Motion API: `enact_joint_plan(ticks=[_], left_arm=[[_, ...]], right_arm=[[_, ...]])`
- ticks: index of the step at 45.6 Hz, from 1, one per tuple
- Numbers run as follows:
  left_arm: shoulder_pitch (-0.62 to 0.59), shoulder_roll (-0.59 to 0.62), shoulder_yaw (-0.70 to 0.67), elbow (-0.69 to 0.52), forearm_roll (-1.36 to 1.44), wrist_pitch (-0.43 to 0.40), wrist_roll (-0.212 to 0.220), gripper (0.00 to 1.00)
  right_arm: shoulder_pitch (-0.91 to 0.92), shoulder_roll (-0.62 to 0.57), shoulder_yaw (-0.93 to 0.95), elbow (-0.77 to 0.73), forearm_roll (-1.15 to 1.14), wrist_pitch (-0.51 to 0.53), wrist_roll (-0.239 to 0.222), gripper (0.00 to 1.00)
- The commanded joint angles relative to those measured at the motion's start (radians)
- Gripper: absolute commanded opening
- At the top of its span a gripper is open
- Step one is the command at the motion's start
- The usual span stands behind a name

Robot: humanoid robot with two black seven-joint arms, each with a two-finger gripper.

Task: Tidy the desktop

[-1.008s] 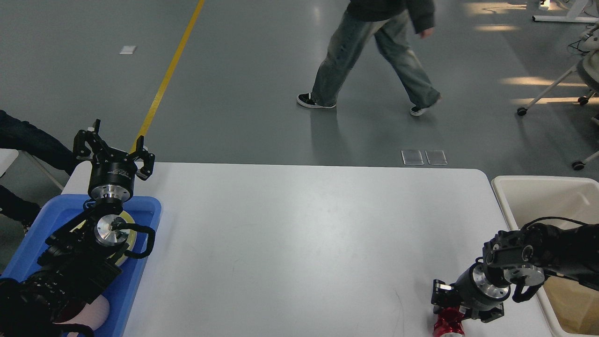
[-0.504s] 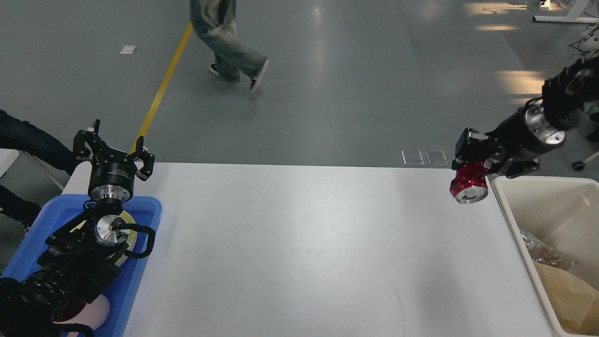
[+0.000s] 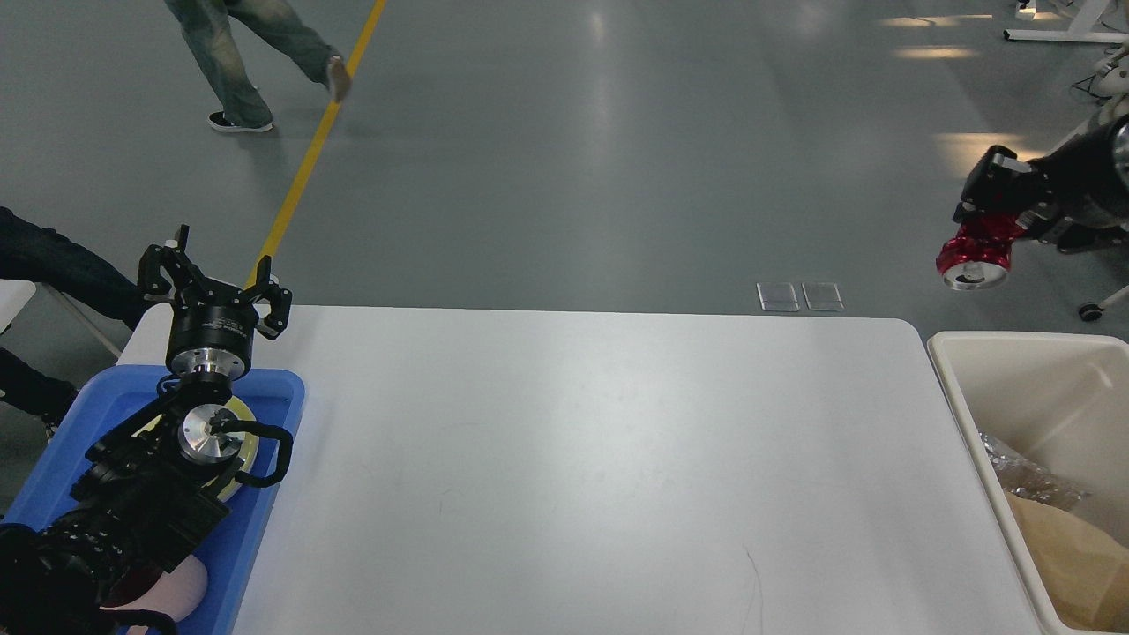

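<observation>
My right tool grips a red can and has moved higher and further right than half a second ago, now above the far end of the cream bin. The white bench lies below me, unchanged. My left tool stays wide open over the blue tray.

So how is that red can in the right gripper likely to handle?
The red can looks crumpled, so it is probably thin-walled, light and easily dented further. Its glossy metal may be slippery. The right gripper holds it tilted above the cream bin; being round, it might roll if set on the desktop.
</observation>
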Motion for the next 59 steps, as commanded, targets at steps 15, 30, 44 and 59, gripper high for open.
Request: enact_joint_plan(ticks=[15, 30, 44, 59], left_arm=[[0.0, 0.0, 0.0, 0.001, 0.0, 0.0, 0.0, 0.96], [0.0, 0.0, 0.0, 0.001, 0.0, 0.0, 0.0, 0.96], [0.0, 0.0, 0.0, 0.001, 0.002, 0.0, 0.0, 0.96], [0.0, 0.0, 0.0, 0.001, 0.0, 0.0, 0.0, 0.96]], right_arm=[[-0.636, 0.022, 0.05, -0.295, 0.002, -0.611, 0.002, 0.1], [-0.792, 0.038, 0.171, -0.437, 0.0, -0.606, 0.008, 1.0], [-0.799, 0.039, 0.174, -0.435, 0.0, -0.603, 0.008, 1.0], [-0.801, 0.041, 0.353, -0.434, -0.001, -0.602, 0.009, 1.0]])
